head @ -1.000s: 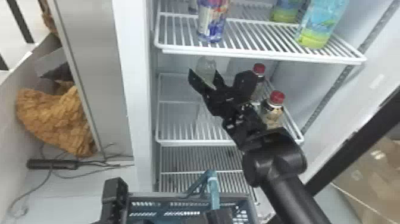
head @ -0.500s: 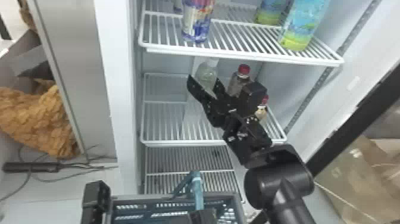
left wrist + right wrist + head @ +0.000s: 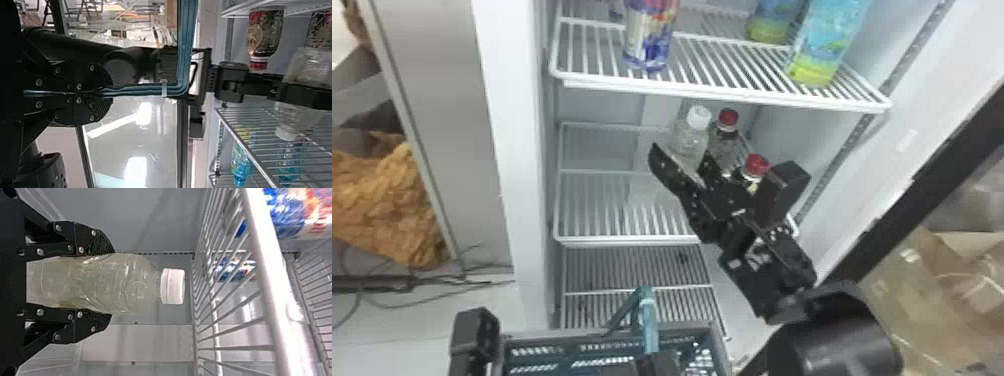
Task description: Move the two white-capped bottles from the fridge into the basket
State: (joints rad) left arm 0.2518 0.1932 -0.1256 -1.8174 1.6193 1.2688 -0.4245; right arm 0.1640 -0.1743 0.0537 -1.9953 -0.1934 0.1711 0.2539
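Head view, by clock face. Item: basket (image 3: 582, 332), dark, low at 6 to 7 o'clock. Item: left claw (image 3: 657, 366), at 6 o'clock, clamped on the basket's teal handle (image 3: 651, 325). Item: right claw (image 3: 680, 154), just off centre towards 12, clamped on a white-capped bottle (image 3: 689, 137), clear, tilted, inside the fridge. Item: two red-capped bottles (image 3: 724, 145), at 3 and 5 o'clock from it. Item: upper wire shelf (image 3: 722, 95), at 12 o'clock; it carries a green-and-blue bottle (image 3: 817, 62) at 1 to 2.

Place: lab or workshop, unclear which | Signs: loose floor cables (image 3: 387, 283), wire-shelved fridge (image 3: 507, 125)
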